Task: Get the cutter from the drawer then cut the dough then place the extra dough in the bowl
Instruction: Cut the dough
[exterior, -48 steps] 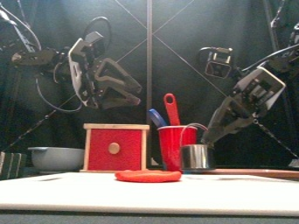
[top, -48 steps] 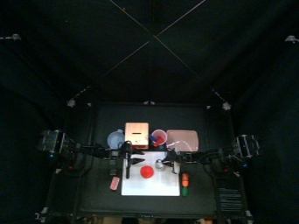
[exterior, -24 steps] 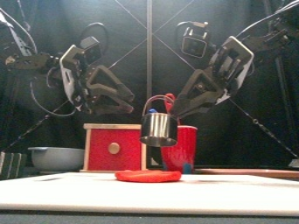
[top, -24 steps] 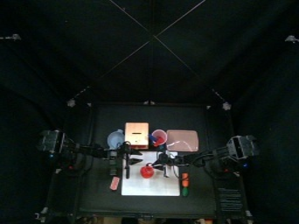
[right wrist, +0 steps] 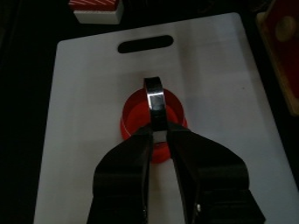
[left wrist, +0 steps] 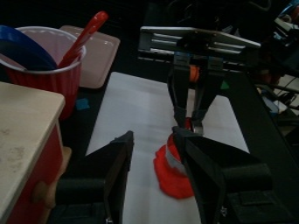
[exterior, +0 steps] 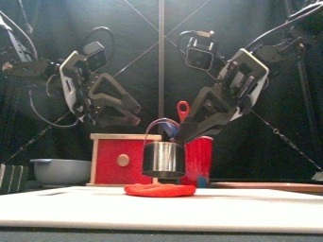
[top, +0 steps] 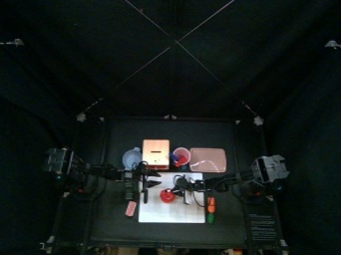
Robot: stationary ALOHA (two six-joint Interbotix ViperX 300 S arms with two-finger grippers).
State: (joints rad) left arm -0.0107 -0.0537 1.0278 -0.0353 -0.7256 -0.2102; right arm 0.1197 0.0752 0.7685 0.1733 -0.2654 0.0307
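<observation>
**Front view.** The right hand [exterior: 180,127] is pinching the cutter [exterior: 163,158] by its wire handle, jaws pressed together on the wire. It is holding the cutter upright, directly over the dough [exterior: 159,190]. The cutter's lower rim is hanging a little above the dough's top. The dough, a flat red disc, is lying near the middle of the board [exterior: 252,197].

The left hand [exterior: 130,109] is hanging above the box [exterior: 125,159], apart from the cutter. Behind the board we are seeing, from left to right, the bowl [exterior: 59,170], the box with its red drawer front, and the cup [exterior: 199,161]. A red knife [exterior: 184,112] is rising from the cup.

**Left wrist view.** The left hand's jaws are standing spread with nothing between them. A blue knife [left wrist: 17,44] is leaning in the cup beside the red one.

**Right wrist view.** We are looking down the closed jaws onto the cutter, with the dough showing red around it.

**Top view.** The tray [top: 206,157] is lying at the back of the table [top: 107,224], just right of the cup. A small reddish toy [top: 131,210] is lying off the board's left front corner.
</observation>
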